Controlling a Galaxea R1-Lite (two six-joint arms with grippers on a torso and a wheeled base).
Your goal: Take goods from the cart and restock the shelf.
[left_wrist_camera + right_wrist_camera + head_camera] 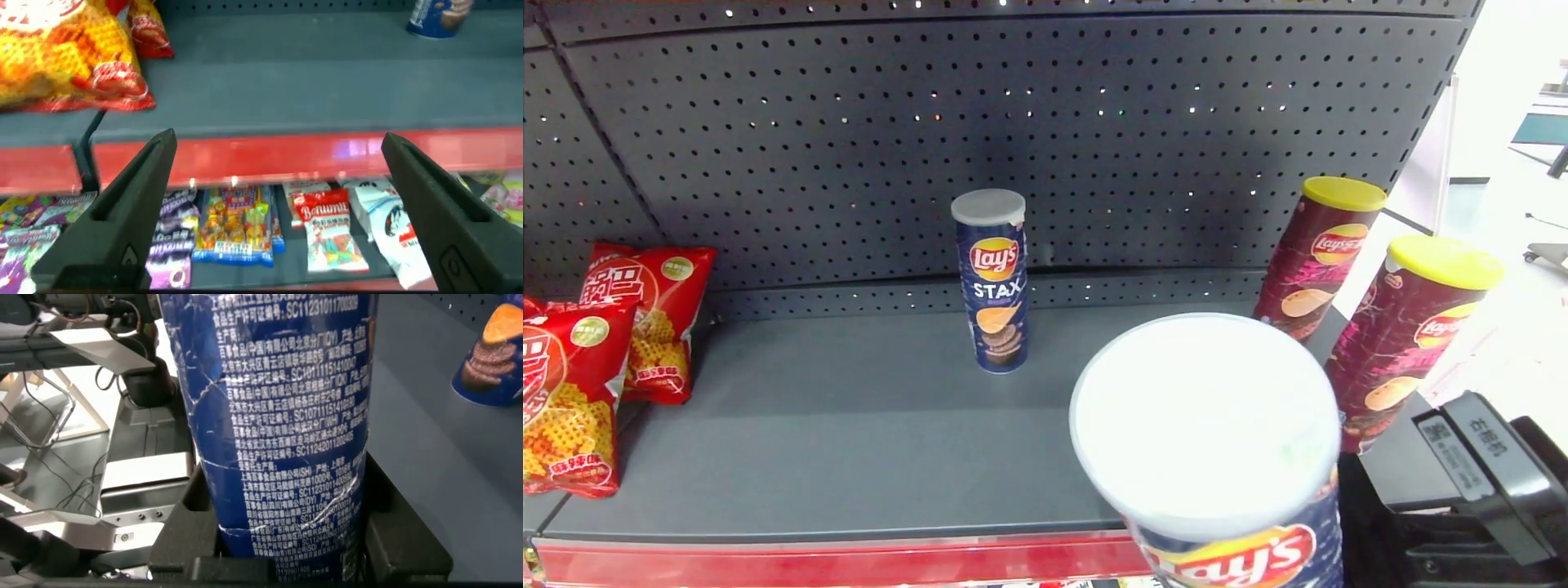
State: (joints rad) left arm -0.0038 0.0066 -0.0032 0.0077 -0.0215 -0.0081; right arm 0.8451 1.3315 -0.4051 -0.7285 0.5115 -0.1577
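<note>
A blue chips can with a white lid is held upright, close in front of the shelf's front edge at the right. My right gripper is shut on the lower body of this can. Another blue chips can stands upright at the middle of the grey shelf board; its base also shows as the far blue can. My left gripper stands open with nothing between its fingers, in front of the shelf's red front edge.
Two maroon cans with yellow lids stand at the shelf's right end. Red snack bags lean at the left end. Bare board lies around the middle blue can. Several small packets fill the shelf below.
</note>
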